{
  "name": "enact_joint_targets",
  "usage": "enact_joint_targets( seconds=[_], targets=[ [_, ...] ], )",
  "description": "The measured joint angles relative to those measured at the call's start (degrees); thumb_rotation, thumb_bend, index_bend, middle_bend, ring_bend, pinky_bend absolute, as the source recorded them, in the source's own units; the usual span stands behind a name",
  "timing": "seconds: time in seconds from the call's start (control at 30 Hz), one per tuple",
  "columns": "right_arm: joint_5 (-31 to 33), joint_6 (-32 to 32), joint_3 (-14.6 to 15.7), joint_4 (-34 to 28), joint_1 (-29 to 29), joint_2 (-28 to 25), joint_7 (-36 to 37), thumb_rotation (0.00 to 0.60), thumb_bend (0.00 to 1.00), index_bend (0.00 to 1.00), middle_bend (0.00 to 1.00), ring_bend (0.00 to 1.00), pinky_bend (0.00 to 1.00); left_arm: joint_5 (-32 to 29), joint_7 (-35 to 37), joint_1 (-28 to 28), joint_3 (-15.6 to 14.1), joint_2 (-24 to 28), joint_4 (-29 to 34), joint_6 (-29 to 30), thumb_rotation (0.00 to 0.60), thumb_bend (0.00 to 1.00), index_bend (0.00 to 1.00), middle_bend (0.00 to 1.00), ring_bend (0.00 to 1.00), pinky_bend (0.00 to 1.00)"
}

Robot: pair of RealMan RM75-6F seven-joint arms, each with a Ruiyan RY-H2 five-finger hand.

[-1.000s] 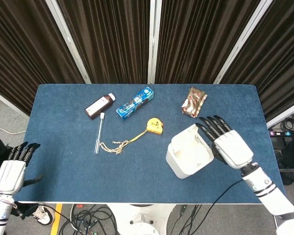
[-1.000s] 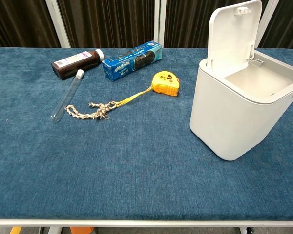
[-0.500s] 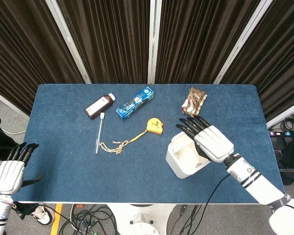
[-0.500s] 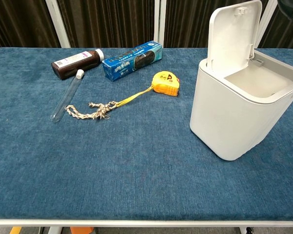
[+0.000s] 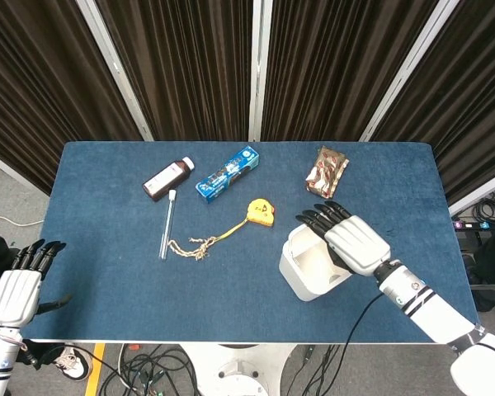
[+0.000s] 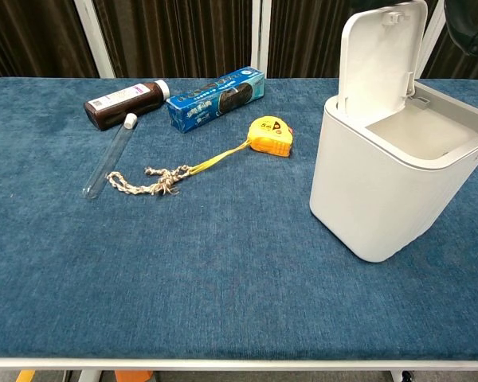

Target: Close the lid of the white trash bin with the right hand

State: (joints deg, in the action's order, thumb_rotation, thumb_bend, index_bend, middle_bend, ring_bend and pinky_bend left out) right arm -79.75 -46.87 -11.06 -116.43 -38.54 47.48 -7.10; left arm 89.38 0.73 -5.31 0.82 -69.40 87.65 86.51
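The white trash bin (image 5: 300, 270) stands on the blue table near the front, right of the middle. In the chest view its lid (image 6: 380, 60) stands upright at the back of the bin (image 6: 386, 187), and the inside shows. My right hand (image 5: 351, 241) hovers over the bin's top with fingers stretched toward the far left, holding nothing. It covers part of the lid in the head view. A dark part of this hand (image 6: 472, 14) shows just right of the lid's top edge. My left hand (image 5: 20, 286) hangs off the table's left edge, fingers straight, empty.
A yellow tape measure (image 5: 261, 212) with a braided cord (image 5: 194, 246) lies just left of the bin. Further back lie a glass tube (image 5: 167, 223), a brown bottle (image 5: 167, 179), a blue box (image 5: 227, 172) and a foil snack packet (image 5: 326, 172).
My right hand moved left from beside the bin to above its top, then settled slightly. The lid stays upright. The left hand barely moved.
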Motion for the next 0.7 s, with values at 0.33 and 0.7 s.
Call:
enact_joint_targets(
  seconds=[0.33,0.7],
  targets=[
    [-2.53,-2.37,1.31,-1.25,1.51,-1.35,0.57,0.6,0.96,0.0,0.23,0.11,0.11,0.12,-0.22,-0.19,-0.13,0.35,0.56,-0.42,0.6,0.0,0.15,0.14,0.06,0.14],
    [-11.89,-8.11,5.88,-1.62,6.69,-3.09,3.78,0.6,0.95,0.0,0.22,0.15,0.13,0.57,-1.64,-0.49,-0.22,1.16,2.55,-0.64,0.6,0.0,0.15,0.14,0.06,0.14]
  ],
)
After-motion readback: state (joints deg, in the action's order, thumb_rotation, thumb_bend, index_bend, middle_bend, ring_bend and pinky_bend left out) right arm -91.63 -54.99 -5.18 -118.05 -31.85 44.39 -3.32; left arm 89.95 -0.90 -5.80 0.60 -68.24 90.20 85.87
